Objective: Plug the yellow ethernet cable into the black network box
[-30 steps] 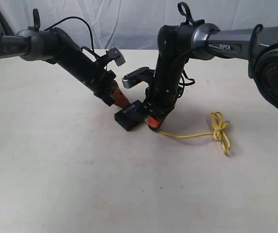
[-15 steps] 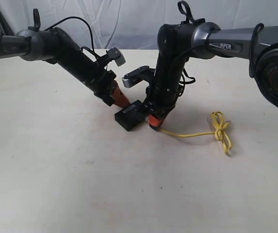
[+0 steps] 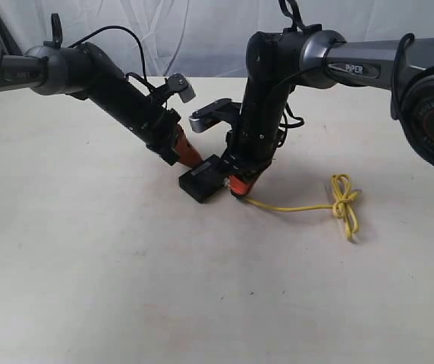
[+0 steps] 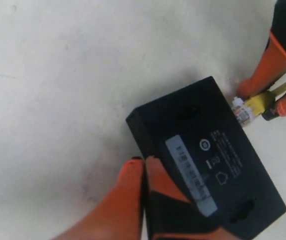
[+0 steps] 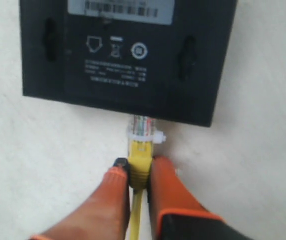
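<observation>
Plug (image 5: 142, 127) depth in box (image 5: 193, 95) unclear

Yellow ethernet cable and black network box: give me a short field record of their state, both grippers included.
cable: yellow ethernet cable lies on the table, with its knotted bundle at the far end
plug: clear plug sits at the edge of the black network box; cannot tell if it is seated
right gripper: fingers pinch the cable just behind the plug
left gripper: fingers together, tips against the box's opposite side
</observation>
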